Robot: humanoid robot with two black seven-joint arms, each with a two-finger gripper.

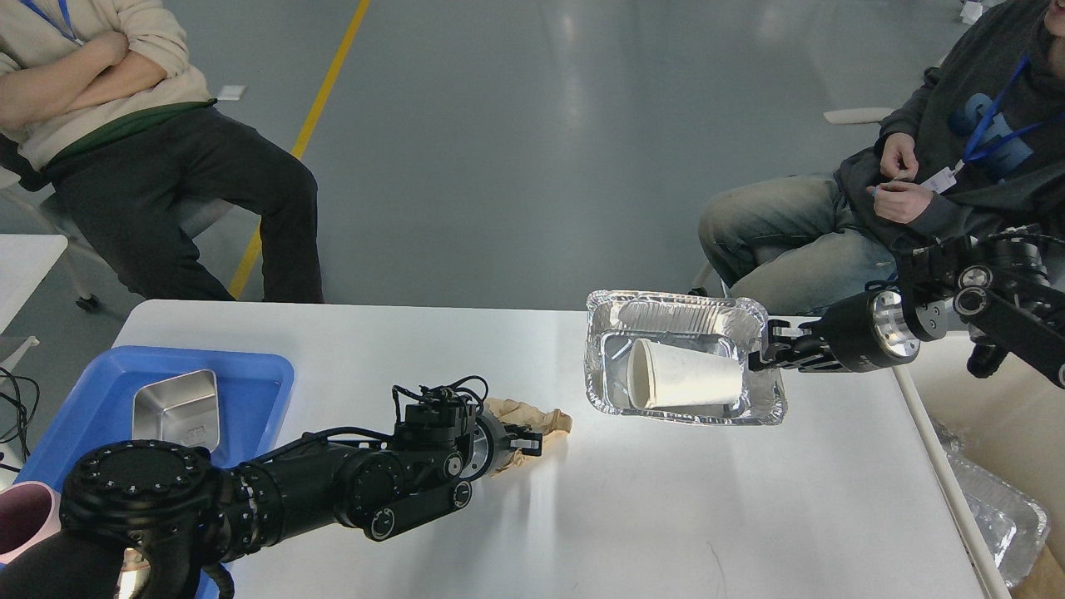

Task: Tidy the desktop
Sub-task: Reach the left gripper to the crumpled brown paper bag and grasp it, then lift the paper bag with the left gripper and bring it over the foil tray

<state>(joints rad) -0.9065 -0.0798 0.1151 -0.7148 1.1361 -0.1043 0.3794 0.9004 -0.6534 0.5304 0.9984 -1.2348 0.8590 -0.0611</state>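
White desktop [666, 499] lies beneath right hand [761, 348] gripping foil tray [678, 304].

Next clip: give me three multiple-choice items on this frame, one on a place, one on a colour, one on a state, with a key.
1. Where is the white paper cup?
A. in the blue tray
B. in the foil tray
C. on the floor

2. What colour is the tray holding the metal box?
A. blue
B. red
C. green

3. How does the cup lie?
A. upright
B. upside down
C. on its side

Key: 1 B, it rests inside the foil tray, whose right rim the right hand grips. 2 A, the tray at the desktop's left end is blue. 3 C, its open mouth faces left. The left hand is at the crumpled brown paper.
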